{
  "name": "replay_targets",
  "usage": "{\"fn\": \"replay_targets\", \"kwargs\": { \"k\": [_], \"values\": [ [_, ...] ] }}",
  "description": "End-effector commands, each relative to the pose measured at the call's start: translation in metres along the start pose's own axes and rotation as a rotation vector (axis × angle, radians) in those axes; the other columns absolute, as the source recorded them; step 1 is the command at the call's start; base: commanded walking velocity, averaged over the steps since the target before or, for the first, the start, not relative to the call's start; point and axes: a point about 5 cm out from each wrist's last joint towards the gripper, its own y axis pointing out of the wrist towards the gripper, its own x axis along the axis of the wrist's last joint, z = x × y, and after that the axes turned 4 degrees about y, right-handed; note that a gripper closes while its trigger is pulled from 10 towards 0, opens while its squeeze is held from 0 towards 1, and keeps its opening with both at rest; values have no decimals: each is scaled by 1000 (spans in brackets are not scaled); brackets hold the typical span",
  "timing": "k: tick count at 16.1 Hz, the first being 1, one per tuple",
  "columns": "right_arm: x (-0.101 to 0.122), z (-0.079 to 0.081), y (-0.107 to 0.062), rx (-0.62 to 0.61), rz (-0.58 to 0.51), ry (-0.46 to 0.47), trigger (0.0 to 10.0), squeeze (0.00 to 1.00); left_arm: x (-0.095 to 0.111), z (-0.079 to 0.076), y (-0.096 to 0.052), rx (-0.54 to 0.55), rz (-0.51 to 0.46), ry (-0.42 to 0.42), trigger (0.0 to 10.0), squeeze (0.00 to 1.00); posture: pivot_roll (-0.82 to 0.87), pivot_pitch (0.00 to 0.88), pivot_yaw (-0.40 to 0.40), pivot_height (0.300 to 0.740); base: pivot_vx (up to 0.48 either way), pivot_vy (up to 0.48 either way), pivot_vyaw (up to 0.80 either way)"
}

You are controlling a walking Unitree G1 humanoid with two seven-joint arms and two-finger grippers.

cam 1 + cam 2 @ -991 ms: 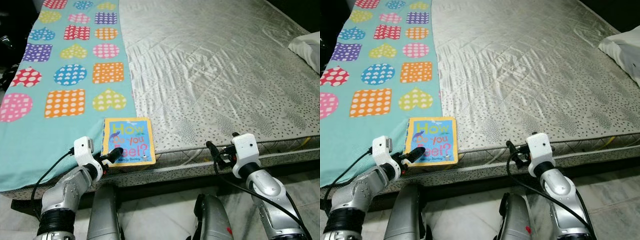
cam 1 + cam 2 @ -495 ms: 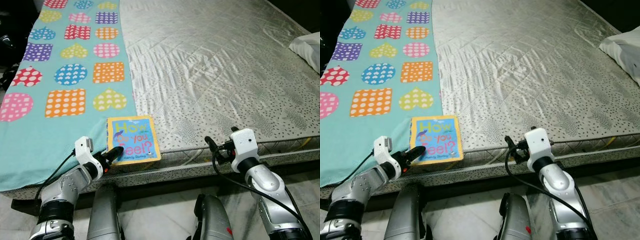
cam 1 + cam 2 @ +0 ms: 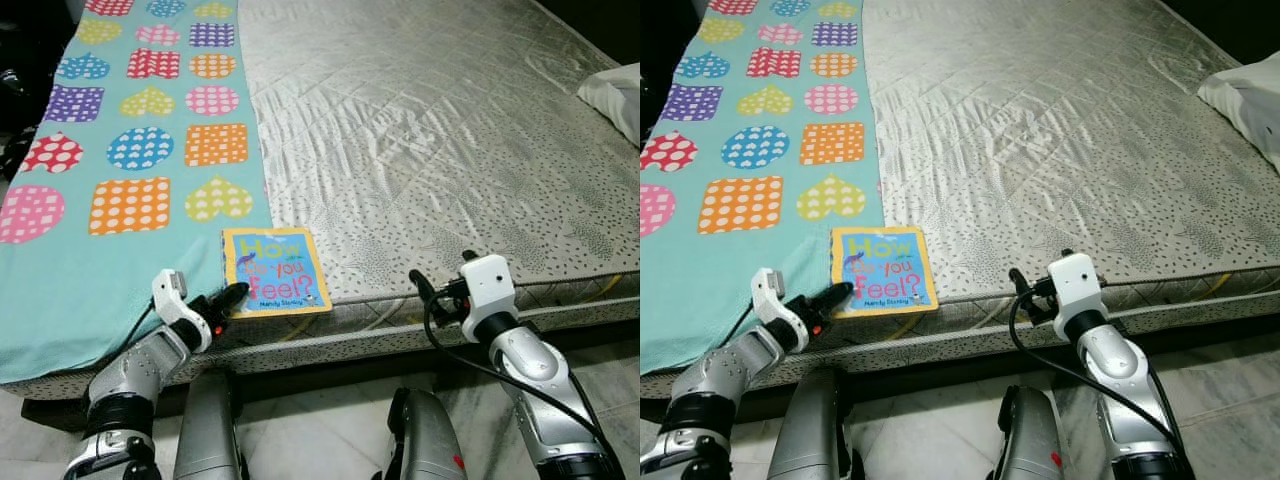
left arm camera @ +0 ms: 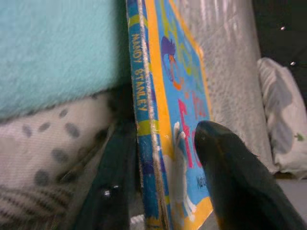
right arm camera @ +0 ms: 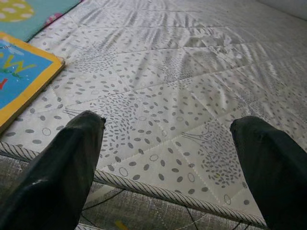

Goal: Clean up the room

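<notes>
Our left gripper is pinching the near corner of the thin square picture book with a blue cover and yellow border; in the left wrist view one black finger lies on the cover and the other is under the spine, so the book stands between them. We judge that we hold it at the corner because the book lies flat at the very edge of the quilted grey mattress, and only there a finger can pass under it. The book rests on the mattress and partly over the turquoise blanket with coloured dotted hearts and squares, overlapping its edge. Our right gripper waits spread wide in front of the mattress edge, well apart from the book, with nothing between its fingers. A white pillow lies at the far right of the bed. We think the next move is to lift the book off the bed, and the thin hold could slip
</notes>
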Motion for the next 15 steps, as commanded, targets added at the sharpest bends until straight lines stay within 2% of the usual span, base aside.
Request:
{"fn": "replay_targets", "kwargs": {
  "k": [1, 8, 10, 13, 15],
  "values": [
    [-1, -2, 0, -4, 1, -9, 10000, 0, 1, -1, 1, -18, -10, -12, 0, 0, -117, 133, -72, 537, 0, 0, 0],
    [0, 0, 2, -9, -7, -12, 10000, 0, 5, -5, 4, -52, -29, -29, 0, 0, -113, 126, -66, 537, 0, 0, 0],
    [1, 0, 3, -8, -13, -13, 10000, 0, 10, -5, 5, -23, -62, -38, 0, 0, -112, 124, -64, 537, 0, 0, 0],
    [3, 1, 6, -12, -22, -6, 10000, 0, 20, -15, 7, -53, -116, 21, 0, 0, -97, 118, -67, 537, 0, 0, 0],
    [5, 9, 10, 0, -37, 21, 10000, 0, 28, -26, 7, -81, -148, 60, 0, 0, -83, 109, -68, 537, 0, 0, 0]
  ]
}}
